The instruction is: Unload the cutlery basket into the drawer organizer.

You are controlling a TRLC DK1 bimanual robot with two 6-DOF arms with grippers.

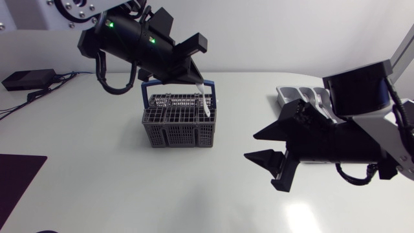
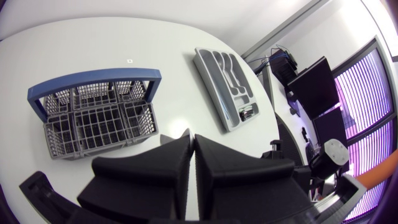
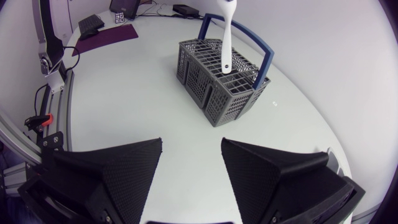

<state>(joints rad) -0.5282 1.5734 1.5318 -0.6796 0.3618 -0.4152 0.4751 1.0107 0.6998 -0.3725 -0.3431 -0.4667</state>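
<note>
over the basket: your left gripper [image 1: 196, 81] is clamping its fingers together on a white utensil [image 1: 204, 100], whose lower end is hanging clear of the grey cutlery basket [image 1: 178, 124].
right of the basket: your right gripper [image 1: 251, 147] is hovering above the table [image 1: 129, 188], its fingers standing wide apart, holding nothing.
behind your right arm: the drawer organizer [image 1: 283, 96] is lying flat, cutlery sitting in it.

My head view shows a glossy white worktop [image 1: 129, 188] with bright glare [image 1: 304, 217] at lower right. A dark mat [image 1: 16, 178] lies lower left, a black box [image 1: 26, 79] with cables [image 1: 13, 107] upper left.
</note>
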